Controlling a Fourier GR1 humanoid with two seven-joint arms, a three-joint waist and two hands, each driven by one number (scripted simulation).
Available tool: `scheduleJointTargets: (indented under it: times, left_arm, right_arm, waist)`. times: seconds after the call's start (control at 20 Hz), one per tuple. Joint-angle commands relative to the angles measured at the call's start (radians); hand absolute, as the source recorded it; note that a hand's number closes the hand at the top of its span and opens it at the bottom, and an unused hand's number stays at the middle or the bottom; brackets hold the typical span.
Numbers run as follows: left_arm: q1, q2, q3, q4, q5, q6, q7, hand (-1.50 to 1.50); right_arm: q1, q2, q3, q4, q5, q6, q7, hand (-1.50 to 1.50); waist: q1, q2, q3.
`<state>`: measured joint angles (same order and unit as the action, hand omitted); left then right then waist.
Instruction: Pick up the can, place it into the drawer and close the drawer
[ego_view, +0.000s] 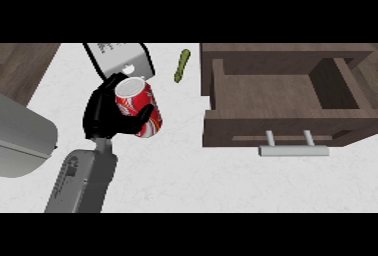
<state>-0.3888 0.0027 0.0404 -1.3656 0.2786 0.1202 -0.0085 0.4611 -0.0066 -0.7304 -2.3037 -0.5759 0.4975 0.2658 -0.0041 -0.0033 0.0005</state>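
The can (140, 107) is red with white lettering and a silver top. It is held above the left half of the surface (184, 170), tilted rather than upright: its long axis runs from the silver top, which points toward the far left, down to its base, which points toward the near right. The left robot hand (111, 115) grips it, black fingers curled round its left side and the thumb crossing its front near the base. The grey forearm runs down from the hand to the near edge of the view. The right robot hand does not show.

The drawer (284, 95) stands pulled open on the right side, well apart from the can. It is a dark brown wooden box with a bare wooden floor inside, and its front panel faces the near edge and carries a pale grey bar handle (293, 150) on two posts.

The surface is white with faint grey marbling. Just behind the can, near the far edge, lies a boxy grey and white object (122, 60), partly hidden by the hand. A slim green vegetable (181, 66) lies between that object and the drawer, its long axis running roughly far to near. A grey rounded shape (22, 137) fills the left edge. Dark wood shows at the far left corner.
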Motion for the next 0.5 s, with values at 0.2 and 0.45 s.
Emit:
scheduleJointTargets:
  times: [0.2,0.45]
  left_arm:
    - [-0.121,0.034,-0.031,-0.091,-0.028,0.101,0.159,1.50]
    - [-0.293,-0.003,-0.078,0.003,-0.090,0.210,0.191,1.50]
  right_arm:
    - [0.006,0.006,0.070,0.045,0.084,-0.033,-0.078,-1.50]
    - [-0.048,-0.002,0.063,0.027,0.076,-0.038,-0.027,-1.50]
  waist:
    - [-0.002,0.002,0.000]
    - [-0.003,0.004,0.000]
